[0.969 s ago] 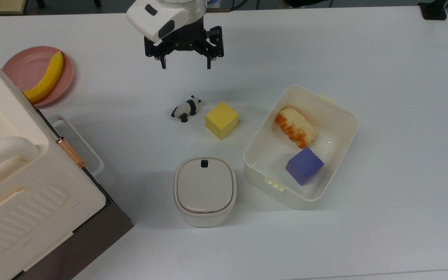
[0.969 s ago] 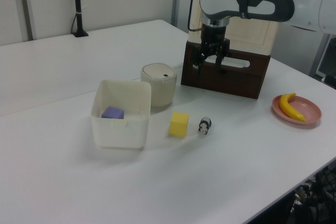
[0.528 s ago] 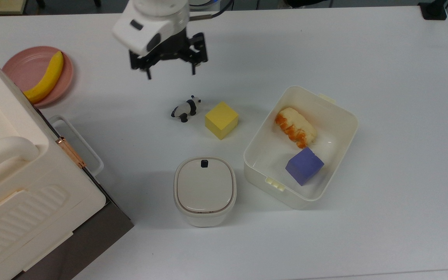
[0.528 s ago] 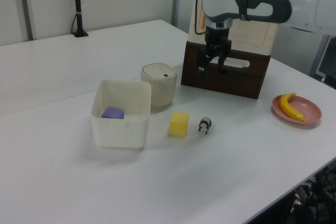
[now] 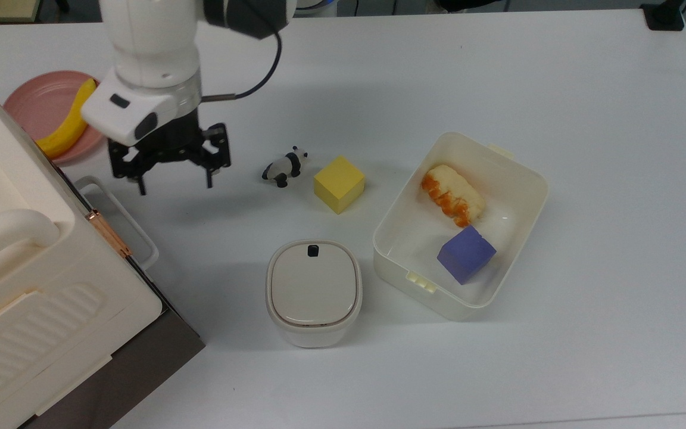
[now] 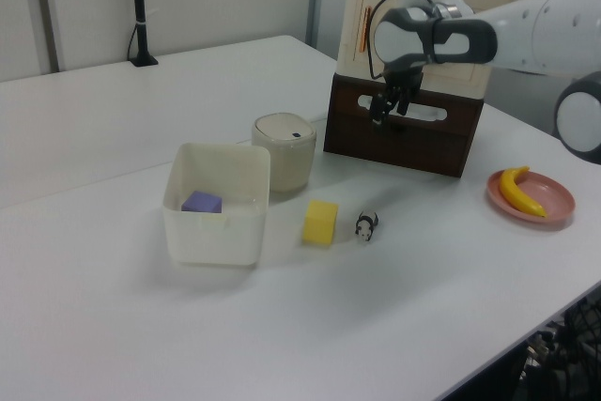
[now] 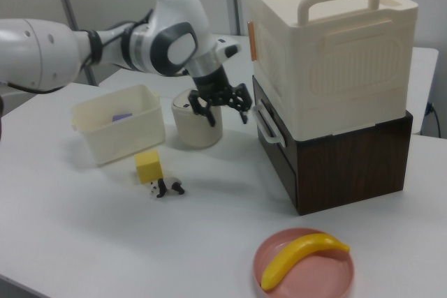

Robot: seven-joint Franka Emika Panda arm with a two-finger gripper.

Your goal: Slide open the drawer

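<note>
In the top view the large cream plastic cabinet [image 5: 33, 286] runs off the left and bottom edges, and it overhangs the dark brown wooden drawer [image 5: 140, 363], whose front is hidden apart from a sliver. The white robot arm [image 5: 152, 53] covers part of the round pink plate [image 5: 33, 104] and part of the yellow banana [image 5: 69, 122] near the table's far left corner. In the left view the black two-finger gripper [image 6: 392, 112] overlaps the drawer's white bar-loop handle [image 6: 427, 115], so contact between them cannot be judged.
</note>
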